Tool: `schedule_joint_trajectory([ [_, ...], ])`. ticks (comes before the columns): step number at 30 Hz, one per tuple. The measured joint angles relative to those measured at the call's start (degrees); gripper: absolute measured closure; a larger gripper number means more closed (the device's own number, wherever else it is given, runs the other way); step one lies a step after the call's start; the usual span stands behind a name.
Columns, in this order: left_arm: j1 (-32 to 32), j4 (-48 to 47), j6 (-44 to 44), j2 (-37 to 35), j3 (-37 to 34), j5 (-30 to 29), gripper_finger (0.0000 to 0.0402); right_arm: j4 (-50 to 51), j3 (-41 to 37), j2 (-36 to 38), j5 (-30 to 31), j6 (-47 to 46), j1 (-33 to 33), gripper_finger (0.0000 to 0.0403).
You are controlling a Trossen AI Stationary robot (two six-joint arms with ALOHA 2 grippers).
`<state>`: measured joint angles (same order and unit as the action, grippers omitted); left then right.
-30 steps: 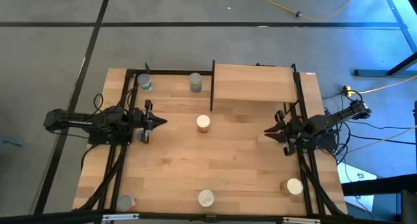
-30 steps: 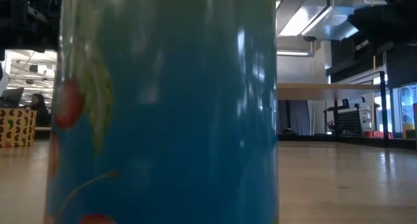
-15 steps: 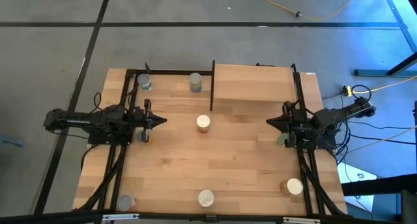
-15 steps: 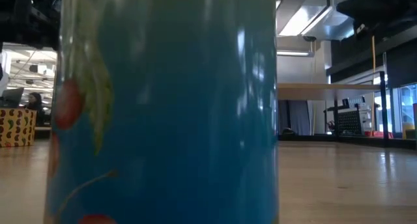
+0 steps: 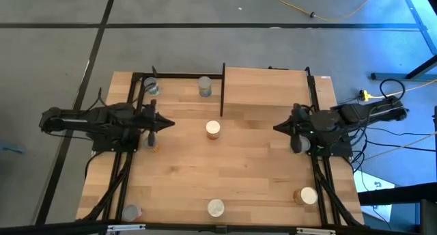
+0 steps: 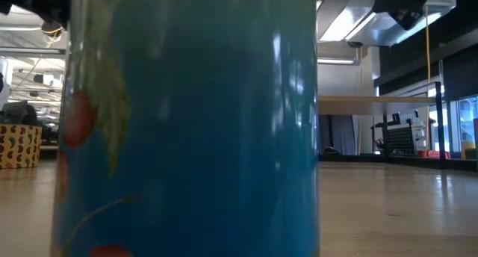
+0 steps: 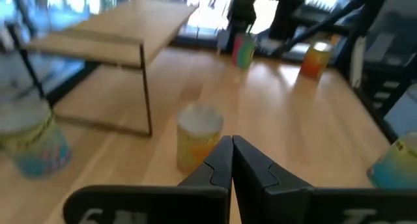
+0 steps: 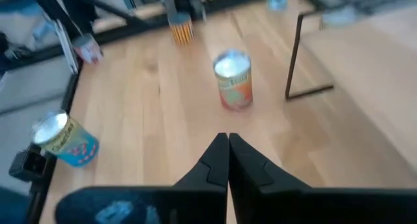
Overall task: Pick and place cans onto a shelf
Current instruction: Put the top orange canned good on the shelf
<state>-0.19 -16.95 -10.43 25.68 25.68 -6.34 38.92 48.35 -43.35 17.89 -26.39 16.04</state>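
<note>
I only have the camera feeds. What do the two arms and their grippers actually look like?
Both are dark, near-black jointed arms with bundled black cables trailing along the table's side rails. The left gripper ends in two slim, pointed black fingers with matte surfaces, mounted on a broad dark wrist block. The right gripper has the same tapered black shape. No legible markings show on either.

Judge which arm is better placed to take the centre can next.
Left, narrowly. The left gripper is nearer the centre can than the right gripper. Both are shut and empty, and both point at it.
</note>
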Motion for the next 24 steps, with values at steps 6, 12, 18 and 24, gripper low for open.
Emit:
schedule_joint_trajectory([
  [6,0.0,-5.2,-3.0,8.0,5.5,0.5,0.0401,6.5,9.7,-11.8,-7.8,-0.6,-5.5,0.0391],
  [12,0.0,-5.5,-3.0,10.2,6.5,3.8,0.0401,6.9,16.5,-20.9,-12.5,5.0,-9.6,0.0359],
  [18,0.0,-5.4,-3.2,9.9,6.6,6.1,0.0401,6.7,21.7,-28.8,-13.7,17.9,-10.9,0.0320],
  [24,0.0,-5.4,-2.7,9.9,6.5,6.1,0.0401,3.4,24.8,-37.0,-13.6,31.0,-11.5,0.0309],
])
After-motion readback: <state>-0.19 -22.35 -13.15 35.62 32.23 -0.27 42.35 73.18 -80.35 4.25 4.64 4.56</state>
